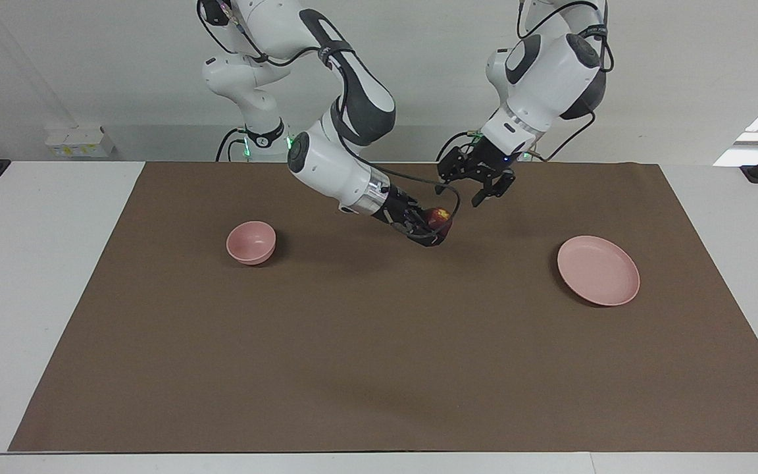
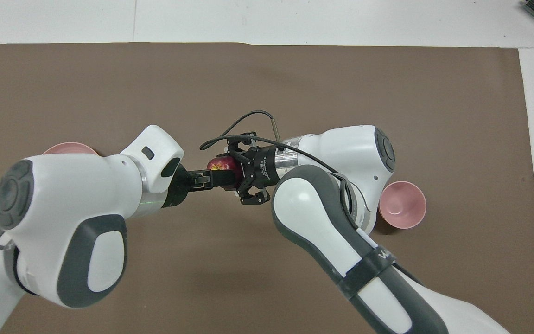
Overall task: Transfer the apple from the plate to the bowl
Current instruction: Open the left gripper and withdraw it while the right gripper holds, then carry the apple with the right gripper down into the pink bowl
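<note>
In the facing view, the right end effector (image 1: 437, 228) is gripping the apple (image 1: 440, 216) between its fingers, holding it in the air over the middle of the brown mat (image 1: 353, 362) covering the counter (image 1: 37, 263). The left end effector (image 1: 482, 186) is hovering just beside it with fingers spread wide and carrying nothing. The bowl (image 1: 251, 242) is sitting toward the right arm's end, the plate (image 1: 598, 270) toward the left arm's end, both bare.

In the overhead view, the two end effectors are pointing at each other with the apple (image 2: 219, 164) between them. The left arm is covering most of the plate (image 2: 70, 148), and the bowl (image 2: 402, 205) is showing beside the right arm.
</note>
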Robot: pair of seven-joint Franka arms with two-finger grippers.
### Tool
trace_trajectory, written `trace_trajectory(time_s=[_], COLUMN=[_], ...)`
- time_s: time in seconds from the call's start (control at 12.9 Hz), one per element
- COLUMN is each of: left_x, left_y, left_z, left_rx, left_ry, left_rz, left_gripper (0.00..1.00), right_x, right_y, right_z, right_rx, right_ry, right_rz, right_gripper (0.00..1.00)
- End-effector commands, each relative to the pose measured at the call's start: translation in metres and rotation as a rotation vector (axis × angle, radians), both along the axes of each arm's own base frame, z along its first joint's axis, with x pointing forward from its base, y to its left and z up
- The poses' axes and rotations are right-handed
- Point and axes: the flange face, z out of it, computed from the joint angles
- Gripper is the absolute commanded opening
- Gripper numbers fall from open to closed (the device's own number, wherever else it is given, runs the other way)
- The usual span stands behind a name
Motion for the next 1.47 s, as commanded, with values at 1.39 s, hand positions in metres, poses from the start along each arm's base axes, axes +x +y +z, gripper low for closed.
trace_trajectory(time_s=[1.39], left_x=[0.08], left_y=[0.189], left_z=[0.155], left_rx=[0.37], left_ry=[-0.035], left_rz=[-0.088], left_gripper=[1.0], right_x=[0.016], right_y=[-0.237], right_z=[0.031], right_rx=[-0.77], right_ry=[-0.51], right_rz=[1.111], right_gripper=[0.44])
